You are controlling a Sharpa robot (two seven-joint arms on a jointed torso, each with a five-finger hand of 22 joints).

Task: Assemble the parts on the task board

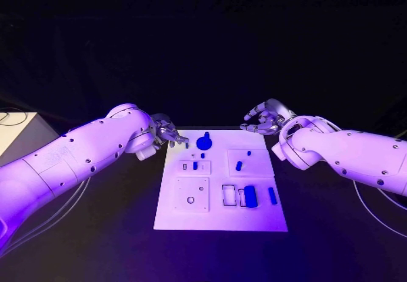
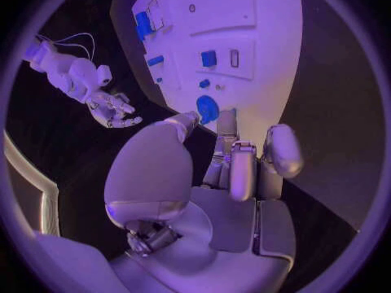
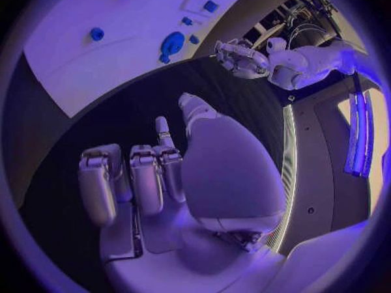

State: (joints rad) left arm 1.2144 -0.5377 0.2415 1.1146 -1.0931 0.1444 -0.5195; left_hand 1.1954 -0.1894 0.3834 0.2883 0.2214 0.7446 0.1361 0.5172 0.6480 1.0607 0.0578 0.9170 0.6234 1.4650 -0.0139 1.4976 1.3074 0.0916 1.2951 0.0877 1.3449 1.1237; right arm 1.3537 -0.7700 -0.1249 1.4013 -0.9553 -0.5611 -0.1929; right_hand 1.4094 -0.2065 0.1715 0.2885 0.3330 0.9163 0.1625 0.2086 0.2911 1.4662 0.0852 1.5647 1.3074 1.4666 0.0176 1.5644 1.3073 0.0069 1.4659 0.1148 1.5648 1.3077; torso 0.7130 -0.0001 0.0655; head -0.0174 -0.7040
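Observation:
The white task board [image 1: 220, 217] lies at the far edge of the black table. A round blue part [image 1: 203, 141] stands near its far edge. Small blue parts sit in the middle panels [image 1: 195, 165] [image 1: 239, 165], and two longer ones [image 1: 249, 194] [image 1: 272, 195] lie on the right side. My left hand [image 1: 168, 136] hovers at the board's far left corner, fingers loosely bent, holding nothing. In the left wrist view its thumb [image 2: 183, 124] points toward the round part [image 2: 207, 107]. My right hand [image 1: 264, 120] hangs beyond the far right corner, off the board, fingers apart and empty.
A white box [image 1: 17, 132] with a cable stands at the table's left edge. Bare black table surrounds the board [image 3: 106, 65] on all sides but the far one.

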